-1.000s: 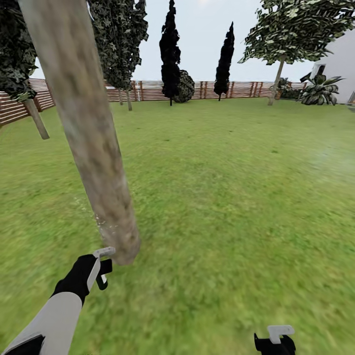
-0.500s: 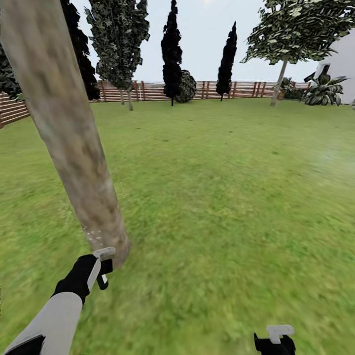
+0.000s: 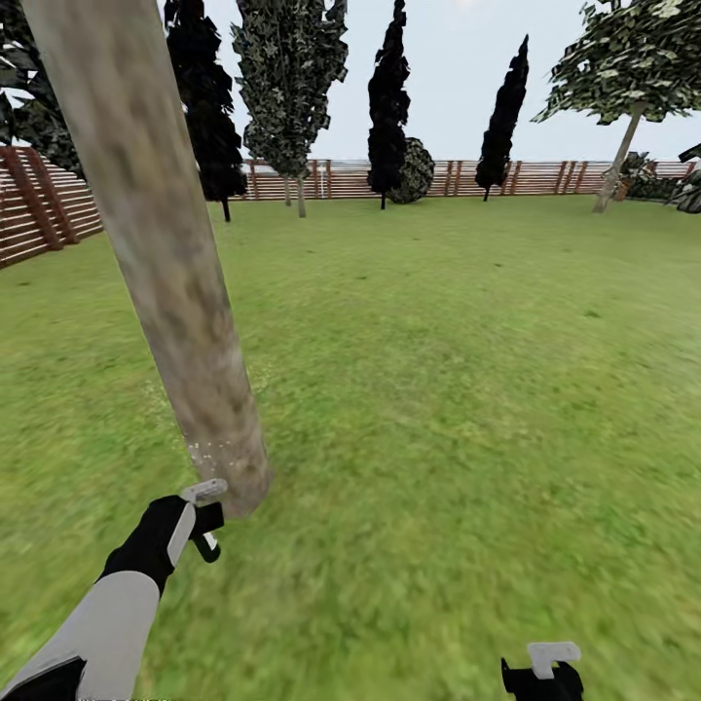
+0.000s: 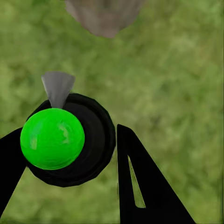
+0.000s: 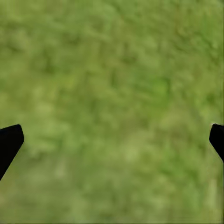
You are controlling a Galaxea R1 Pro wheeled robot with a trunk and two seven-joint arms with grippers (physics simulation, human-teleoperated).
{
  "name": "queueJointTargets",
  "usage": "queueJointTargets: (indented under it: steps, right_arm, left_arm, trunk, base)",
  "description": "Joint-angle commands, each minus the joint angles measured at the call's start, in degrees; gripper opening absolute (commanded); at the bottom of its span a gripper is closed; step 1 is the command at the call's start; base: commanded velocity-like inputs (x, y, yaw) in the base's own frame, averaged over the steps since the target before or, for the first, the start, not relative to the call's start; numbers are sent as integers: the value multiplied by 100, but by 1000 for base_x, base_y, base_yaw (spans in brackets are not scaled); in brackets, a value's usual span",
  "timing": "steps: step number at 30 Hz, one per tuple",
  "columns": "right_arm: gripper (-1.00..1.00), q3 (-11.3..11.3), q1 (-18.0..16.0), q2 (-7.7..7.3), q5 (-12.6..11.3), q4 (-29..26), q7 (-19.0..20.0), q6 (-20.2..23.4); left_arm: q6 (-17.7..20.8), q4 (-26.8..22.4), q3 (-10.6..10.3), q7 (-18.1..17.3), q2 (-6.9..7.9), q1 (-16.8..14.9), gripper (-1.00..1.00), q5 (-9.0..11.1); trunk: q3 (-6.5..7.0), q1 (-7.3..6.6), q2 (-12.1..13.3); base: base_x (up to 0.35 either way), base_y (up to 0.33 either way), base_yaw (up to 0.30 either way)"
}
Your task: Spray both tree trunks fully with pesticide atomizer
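Pesticide atomizer (image 4: pixel 65 140) pinched between the jaws of the left gripper (image 3: pixel 202 519), at the near left, just beside the foot of the tree trunk (image 3: pixel 166 253). Small, probably light and stiff; round smooth body likely slippery, so best taken around the middle. Right gripper (image 5: pixel 112 140) over grass (image 3: pixel 467 389), jaws spread wide, holding nothing.

Green lawn (image 3: pixel 467 389) runs to a brown slatted fence (image 3: pixel 545 178) under pale sky (image 3: pixel 458 58).
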Motion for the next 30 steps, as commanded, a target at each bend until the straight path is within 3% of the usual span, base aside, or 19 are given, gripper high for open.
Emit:
queueJointTargets:
  steps: [1,4,7,9,19,22,24,30]
  right_arm:
    - [100,-37,-4,-2,61,12,-30,-20]
    - [100,-38,-4,-2,61,12,-31,-20]
    - [100,-38,-4,-4,61,12,-31,-20]
    - [100,-38,-4,-26,63,12,-31,-26]
    - [100,-38,-4,-27,61,12,-31,-26]
    - [100,-38,-4,-20,61,12,-34,-26]
    - [100,-38,-4,-13,61,12,-34,-24]
    - [100,-37,-4,-11,61,12,-31,-23]
  left_arm:
    - [40,-10,17,7,-2,-19,-100,-29]
    - [68,-138,33,5,0,-84,-100,-24]
    - [628,-885,26,-2,-38,-100,-100,-16]
    - [703,-1087,21,-2,-43,-90,-100,-12]
    - [718,-1127,24,-2,-6,-237,-100,-15]
    - [724,-1110,28,4,7,-466,-100,-24]
    - [1017,-1107,47,12,9,-649,-100,-28]
    - [1162,-1119,51,7,-10,-591,-100,-20]
  trunk:
    - [-5,1,-2]
    - [-5,1,-2]
    - [-5,1,-2]
    - [-5,1,-2]
    - [-5,1,-2]
    - [-5,1,-2]
    - [-5,1,-2]
    - [-5,1,-2]
  base:
    - [166,-245,275]
    - [209,-211,275]
    - [234,-187,185]
    - [171,-219,14]
    - [-120,-110,12]
    - [-3,-1,232]
    - [0,0,273]
    - [0,0,276]
